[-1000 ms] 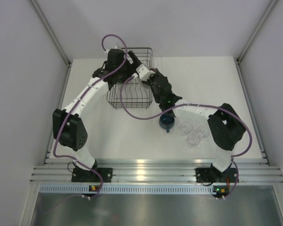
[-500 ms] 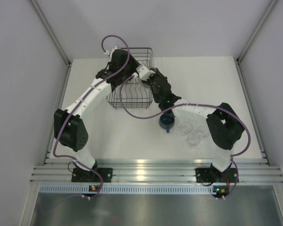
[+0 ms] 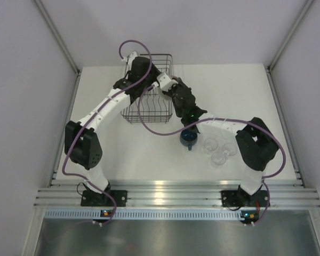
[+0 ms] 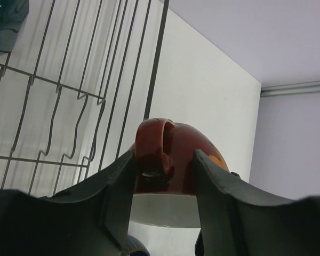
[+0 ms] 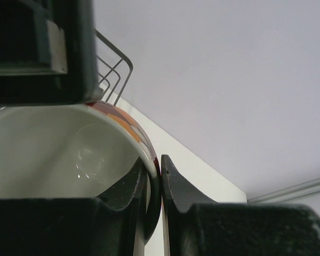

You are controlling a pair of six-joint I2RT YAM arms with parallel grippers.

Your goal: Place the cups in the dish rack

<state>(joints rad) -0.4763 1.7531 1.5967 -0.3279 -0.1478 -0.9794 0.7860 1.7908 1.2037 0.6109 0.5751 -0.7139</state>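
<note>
Apparently early: right end effector (image 5: 153, 181) pinches the red cup (image 5: 69, 154) by its rim beside the dish rack (image 3: 149, 120); left end effector (image 4: 165, 165) straddles its handle, grip unclear. In front of them, blue cup (image 3: 189, 138) and three glasses (image 3: 220, 158) sit unloaded.

The left tool (image 4: 165, 162) stands with its two fingers either side of the handle (image 4: 153, 140) of the red cup (image 4: 196, 140), one finger touching the loop. The dish rack (image 4: 156, 58) wires fill the left, with the white desk (image 4: 208, 90) beyond.
</note>
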